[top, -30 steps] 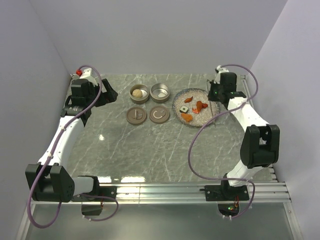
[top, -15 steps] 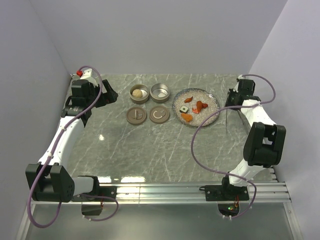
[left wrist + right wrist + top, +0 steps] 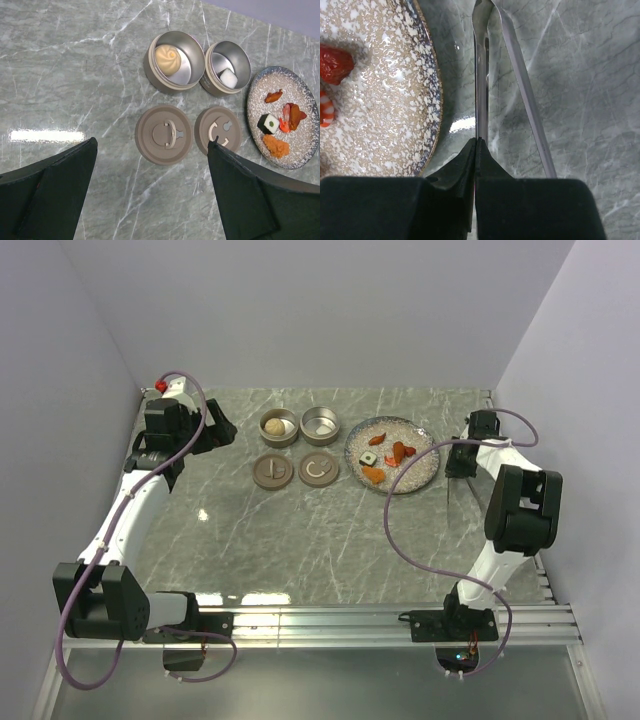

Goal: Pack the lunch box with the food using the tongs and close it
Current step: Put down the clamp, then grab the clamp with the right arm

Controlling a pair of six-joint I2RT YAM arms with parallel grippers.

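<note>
Right hand [image 3: 476, 142] is squeezed fully shut, and as far as I can tell from the wrist view it has one arm of the tongs [image 3: 481, 75] pinched right at the fingertips. The other arm splays off to the side, loose. The tongs run along just beside the rim of the plate [image 3: 436, 100], on its right side, over bare counter [image 3: 580, 100]. Their far end is cut off by the frame, so no idea whether it touches down.

On the plate there are a few orange-red bits [image 3: 276, 146] and one dark block [image 3: 270, 123] with a pale face, all bunched near the middle.

Left of the plate are two round tins, both open. The left tin [image 3: 151, 67] has the beige ball [image 3: 167, 56] inside, and the right tin [image 3: 214, 89] holds one small white piece [image 3: 228, 78]. The two lids [image 3: 163, 136] lie flat on the counter just in front, one per tin.

Left hand [image 3: 216, 432] hangs over the far left of the counter, fingers spread wide with nothing in them, a bit apart from the tins.
</note>
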